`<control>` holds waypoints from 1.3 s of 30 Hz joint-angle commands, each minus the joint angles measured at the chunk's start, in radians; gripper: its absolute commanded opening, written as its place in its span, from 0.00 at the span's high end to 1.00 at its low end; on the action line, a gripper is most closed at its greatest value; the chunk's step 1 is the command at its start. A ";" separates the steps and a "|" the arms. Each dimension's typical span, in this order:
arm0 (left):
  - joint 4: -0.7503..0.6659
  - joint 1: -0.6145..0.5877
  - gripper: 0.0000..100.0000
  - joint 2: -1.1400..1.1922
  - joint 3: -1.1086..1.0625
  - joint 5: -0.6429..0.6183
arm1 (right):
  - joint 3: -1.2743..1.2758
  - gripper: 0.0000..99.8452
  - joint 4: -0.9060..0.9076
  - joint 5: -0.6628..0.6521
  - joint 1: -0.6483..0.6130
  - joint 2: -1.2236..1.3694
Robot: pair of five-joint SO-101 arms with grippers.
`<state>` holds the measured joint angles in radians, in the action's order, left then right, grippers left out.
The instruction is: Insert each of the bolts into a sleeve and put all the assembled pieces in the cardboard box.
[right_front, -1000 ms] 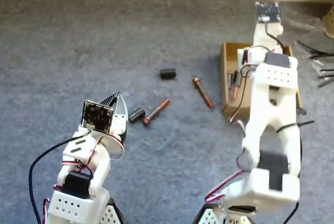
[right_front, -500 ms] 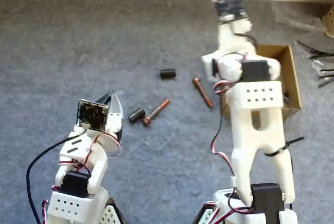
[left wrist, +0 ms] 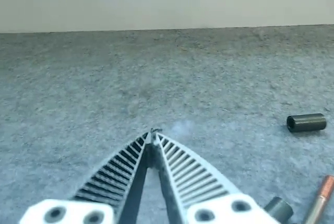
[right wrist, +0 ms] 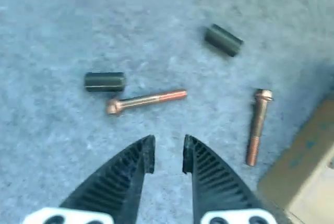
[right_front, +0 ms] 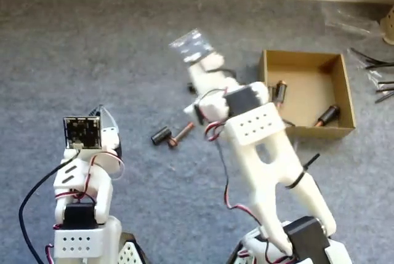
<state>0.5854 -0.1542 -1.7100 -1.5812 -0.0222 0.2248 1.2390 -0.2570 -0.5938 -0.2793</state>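
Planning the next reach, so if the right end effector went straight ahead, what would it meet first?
Probably the copper bolt lying crosswise ahead of the right end effector, though depth is unclear.

No readable print (cardboard box (right_front: 306,132) included).

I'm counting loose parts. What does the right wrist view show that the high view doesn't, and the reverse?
Right wrist view adds a second bolt beside the box corner and a second sleeve farther off; from above, the right arm covers them. High view adds the box's inside with two assembled pieces, and the left arm. Both share one sleeve lying by one bolt head, and the box.
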 commanded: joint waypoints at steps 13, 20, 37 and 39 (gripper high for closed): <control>0.031 -0.196 0.99 -0.013 0.019 0.002 | 0.383 0.92 -0.475 -0.281 -0.150 -0.033; 0.031 -0.196 0.99 -0.013 0.019 0.002 | 0.512 0.92 -0.751 -0.517 -0.142 -0.031; 0.029 -0.216 0.99 -0.013 0.016 0.003 | 0.506 0.92 -0.786 -1.077 -0.156 0.045; 0.029 -0.243 0.99 -0.013 0.013 0.003 | 0.476 0.92 -0.819 -1.077 -0.157 0.104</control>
<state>0.6130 -0.3613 -1.7100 -1.5812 -0.0207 0.7449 0.4718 -1.3126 -0.7396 -0.2179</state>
